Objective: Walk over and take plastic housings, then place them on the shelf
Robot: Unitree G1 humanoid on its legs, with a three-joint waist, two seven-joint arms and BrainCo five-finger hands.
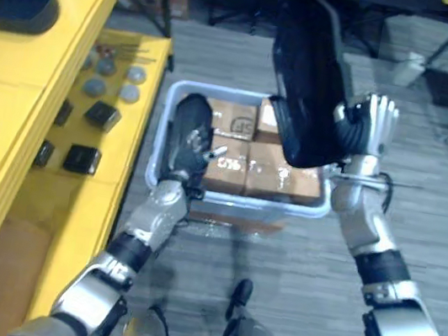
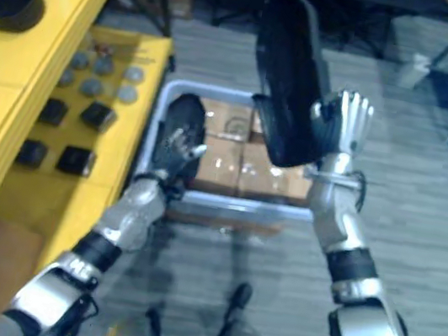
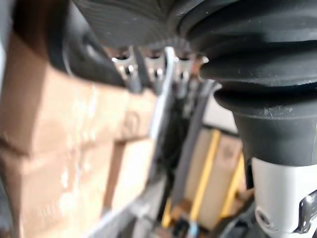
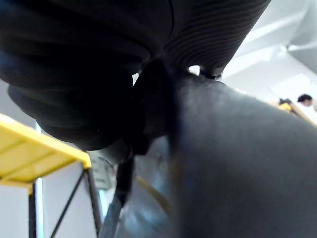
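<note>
Light from above keeps the yellow shelf [image 1: 22, 98] bright and glints white off the taped cartons [image 1: 270, 174] (the black housing [image 1: 306, 79] stays a featureless dark mass).

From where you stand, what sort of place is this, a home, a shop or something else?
Probably a workshop or small factory: a yellow shelf carries small black parts, a plastic bin of cardboard boxes sits on the floor, and the right hand holds up a large black plastic housing.
</note>
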